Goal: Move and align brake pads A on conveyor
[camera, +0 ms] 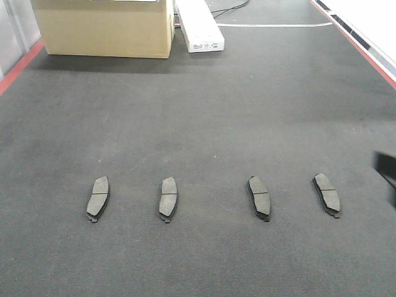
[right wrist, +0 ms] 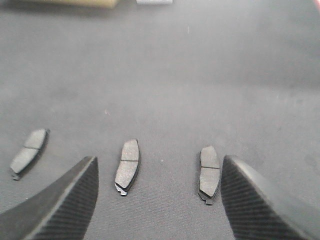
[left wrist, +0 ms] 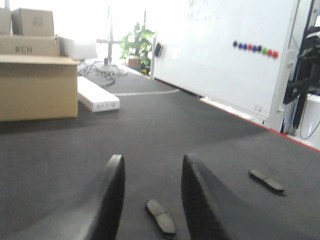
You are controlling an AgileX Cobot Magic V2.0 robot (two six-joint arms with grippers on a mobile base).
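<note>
- four brake pads (camera: 98,198) (camera: 168,198) (camera: 259,197) (camera: 327,194) in a row, lower frame, on conveyor (camera: 198,111)
- left gripper (left wrist: 150,192) jaws spread, empty; right gripper (right wrist: 157,200) jaws spread, empty
- cardboard box (camera: 105,28) upper left

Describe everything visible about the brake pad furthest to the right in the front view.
The rightmost brake pad is a small, flat, grey oblong with a thin groove across its middle and a darker backing plate showing along its edge. It lies flat on the dark textured belt, tilted with its top end leaning left. Nothing touches it; it ends a row of four pads.
</note>
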